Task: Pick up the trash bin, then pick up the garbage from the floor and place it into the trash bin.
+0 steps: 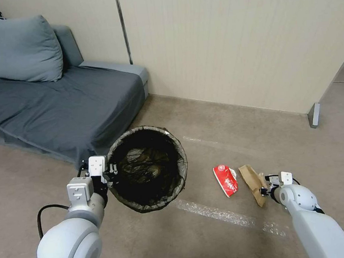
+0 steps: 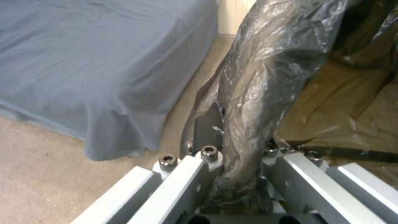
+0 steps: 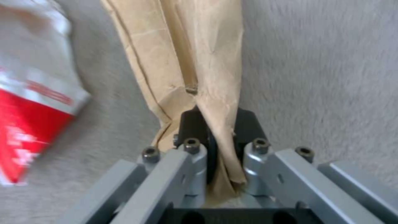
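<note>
1. Left gripper (image 1: 111, 174) clamps the bag-lined rim of the trash bin (image 1: 148, 167), centre of the head view.
2. Right gripper (image 3: 219, 130), lower right, pinches the tan paper bag (image 3: 188, 62).
3. A crumpled red-and-white paper cup (image 1: 226, 179) lies just left of it.

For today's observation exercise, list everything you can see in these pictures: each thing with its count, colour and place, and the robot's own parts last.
trash bin: one, lined with a dark brown-black bag, held up off the floor by its rim, in front of the sofa's corner.
paper bag: one, tan, on the floor at the right, its end pinched.
paper cup: one, red and white, flattened, on the floor beside the paper bag.
sofa: one, grey, at the left against the wall.
cushion: one, grey, on the sofa.
tape strip: one, clear, on the floor.
floor: tan carpet.
left gripper: fingers shut on the bin's bagged rim.
right gripper: fingers shut on the paper bag.
</note>
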Robot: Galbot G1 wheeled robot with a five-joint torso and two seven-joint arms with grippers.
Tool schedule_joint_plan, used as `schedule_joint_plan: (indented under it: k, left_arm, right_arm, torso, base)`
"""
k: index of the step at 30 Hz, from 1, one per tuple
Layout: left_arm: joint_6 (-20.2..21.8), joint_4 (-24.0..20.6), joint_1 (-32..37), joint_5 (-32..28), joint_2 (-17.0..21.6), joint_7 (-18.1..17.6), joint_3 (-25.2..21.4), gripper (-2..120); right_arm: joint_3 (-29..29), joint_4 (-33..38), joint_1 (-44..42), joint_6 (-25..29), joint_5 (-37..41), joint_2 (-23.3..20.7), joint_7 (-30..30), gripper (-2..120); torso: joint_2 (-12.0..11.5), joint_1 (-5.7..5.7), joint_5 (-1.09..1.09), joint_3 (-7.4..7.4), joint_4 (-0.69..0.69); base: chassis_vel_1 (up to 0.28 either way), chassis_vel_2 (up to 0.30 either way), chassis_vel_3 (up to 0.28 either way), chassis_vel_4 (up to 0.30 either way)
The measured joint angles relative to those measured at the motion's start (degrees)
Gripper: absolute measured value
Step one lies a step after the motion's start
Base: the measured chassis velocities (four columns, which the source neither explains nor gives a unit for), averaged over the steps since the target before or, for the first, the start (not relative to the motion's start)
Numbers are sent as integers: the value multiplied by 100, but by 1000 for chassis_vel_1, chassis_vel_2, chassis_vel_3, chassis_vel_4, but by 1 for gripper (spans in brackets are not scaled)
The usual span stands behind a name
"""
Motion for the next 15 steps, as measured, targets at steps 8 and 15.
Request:
schedule_joint_plan:
  k: [8,15]
  left_arm:
    - [0,25,-12,17,-7,10,-1,0]
    - [0,2,10,-11,2,10,-15,0]
  right_arm:
    - [250,1283,-467,-50,212,-10,165,2]
    - [645,2756,-953,-58,579,-22,210,2]
  torso:
    - [0,0,-1,0,0]
    - [0,0,-2,0,0]
  base:
    - [0,0,0,0]
    - [0,0,0,0]
